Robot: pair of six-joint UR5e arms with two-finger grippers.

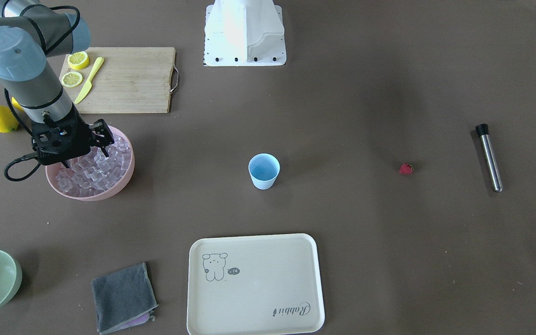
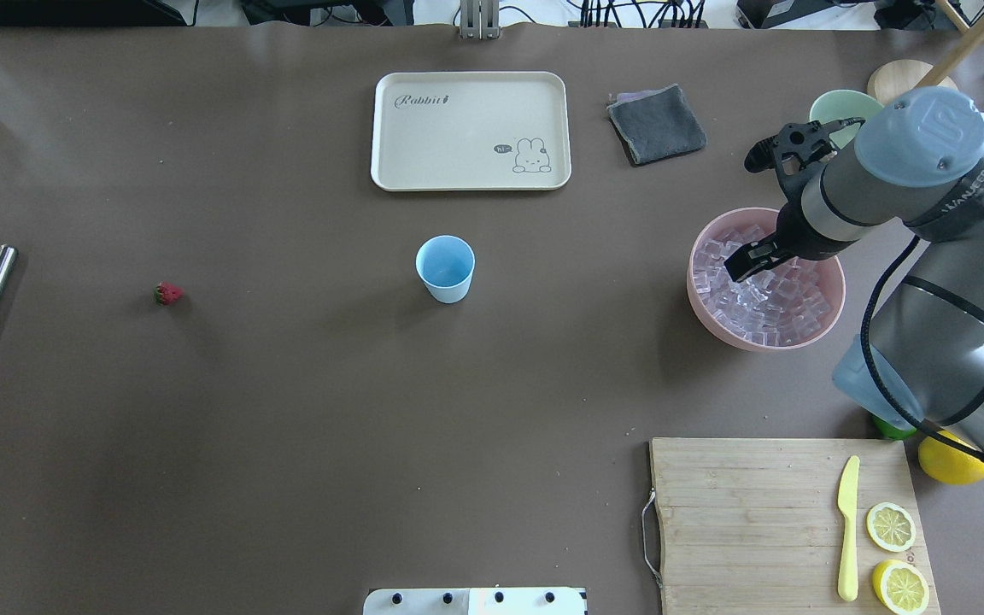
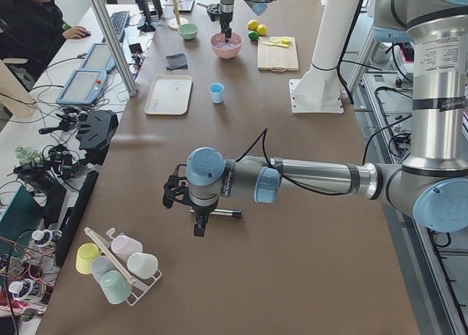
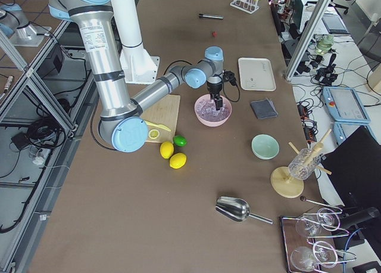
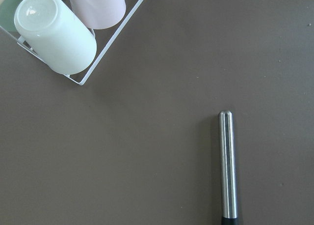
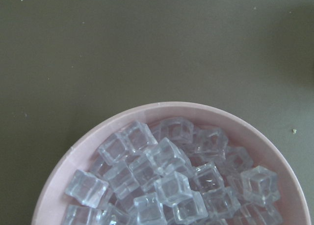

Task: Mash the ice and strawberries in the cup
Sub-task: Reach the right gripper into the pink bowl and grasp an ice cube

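ice (image 6: 171, 185) in pink bowl (image 6: 196, 107) | right claw (image 1: 85, 157) spread above it | left claw (image 3: 197, 227): cannot tell | cup (image 1: 264, 170) alone mid-table

A brown table (image 2: 287, 427) stands beside a cluttered white desk (image 3: 29, 134) on a tiled floor (image 4: 24, 249).

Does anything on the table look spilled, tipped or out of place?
Nothing spilled: the clear ice cubes sit inside the pink bowl, the light-blue plastic cup stands upright. The small red strawberry lies loose on the table.
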